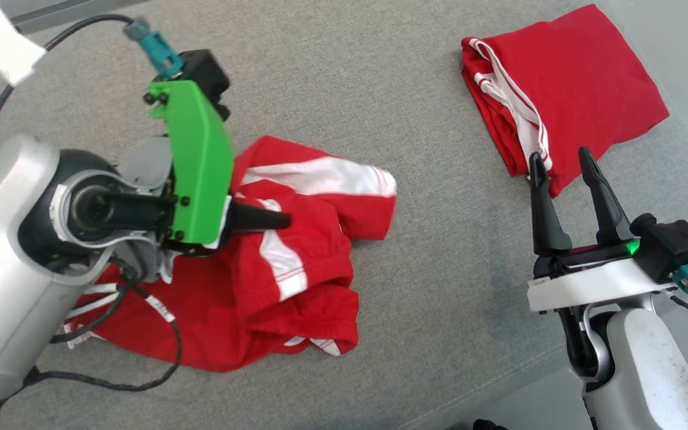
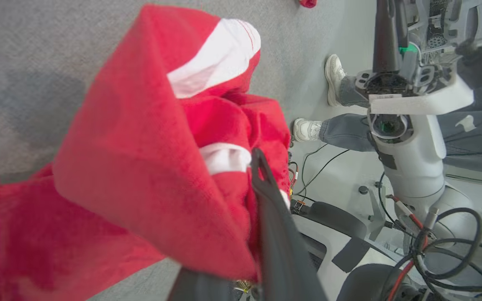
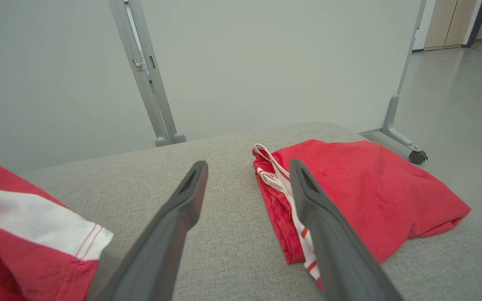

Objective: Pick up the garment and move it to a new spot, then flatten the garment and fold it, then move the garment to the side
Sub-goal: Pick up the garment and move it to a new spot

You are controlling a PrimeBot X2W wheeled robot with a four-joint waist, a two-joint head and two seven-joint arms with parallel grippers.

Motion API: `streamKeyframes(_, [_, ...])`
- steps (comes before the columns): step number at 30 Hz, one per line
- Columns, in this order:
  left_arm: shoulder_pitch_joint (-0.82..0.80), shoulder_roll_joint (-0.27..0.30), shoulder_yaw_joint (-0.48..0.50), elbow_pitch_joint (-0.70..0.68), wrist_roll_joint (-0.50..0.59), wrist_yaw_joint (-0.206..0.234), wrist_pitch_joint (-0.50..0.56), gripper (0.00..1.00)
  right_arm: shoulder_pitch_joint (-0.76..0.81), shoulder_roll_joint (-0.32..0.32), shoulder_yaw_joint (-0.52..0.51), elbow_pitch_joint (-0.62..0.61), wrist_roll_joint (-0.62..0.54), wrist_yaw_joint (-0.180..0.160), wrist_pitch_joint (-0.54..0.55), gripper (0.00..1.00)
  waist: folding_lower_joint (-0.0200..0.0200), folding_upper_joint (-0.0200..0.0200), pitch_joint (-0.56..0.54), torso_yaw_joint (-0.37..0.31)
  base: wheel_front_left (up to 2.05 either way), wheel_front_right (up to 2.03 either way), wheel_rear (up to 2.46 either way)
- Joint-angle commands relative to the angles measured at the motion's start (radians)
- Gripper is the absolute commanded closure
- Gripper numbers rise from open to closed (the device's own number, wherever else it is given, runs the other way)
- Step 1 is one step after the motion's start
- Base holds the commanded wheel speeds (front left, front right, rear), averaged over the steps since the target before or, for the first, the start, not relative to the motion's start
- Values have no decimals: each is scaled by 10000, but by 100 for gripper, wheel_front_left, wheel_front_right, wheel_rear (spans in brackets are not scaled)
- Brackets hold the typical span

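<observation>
Closed on a fold of the crumpled red, white-striped cloth garment (image 1: 296,298) at near left, the left gripper (image 1: 275,220) has lifted it and should now let it go onto the table, while the right gripper (image 1: 562,158) hangs open, empty.

Light was bright, even and diffuse. Faint soft shadows lay on the grey surface (image 1: 380,89) beside the garment (image 1: 308,280). Left wrist view: near cloth was blurred. Wrist-view edges bowed.
</observation>
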Motion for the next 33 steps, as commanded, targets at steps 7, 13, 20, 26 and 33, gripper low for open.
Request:
streamKeyframes(7, [1018,771,120,517,40,-578,-346,100,158,2,-8,66,-220,-3,-27,0,0,118,-21,182,0,0,0])
streamKeyframes(13, [1578,588,246,375,-16,-1028,-882,0,126,-1,19,143,-564,-3,-27,0,0,118,-255,719,0,0,0])
streamKeyframes(20, [1814,97,370,611,667,-1717,-2276,0,225,-8,48,228,-957,-3,-27,0,0,118,-736,1277,0,0,0])
streamKeyframes(26, [2315,-24,355,417,1619,-2389,-3747,0,504,-3,-149,202,-1345,-3,-27,0,0,118,-1195,1739,0,0,0])
streamKeyframes(33, [3415,315,516,575,3721,-2555,-6582,0,921,-12,-584,114,-1767,-3,-27,0,0,118,-1786,2428,0,0,0])
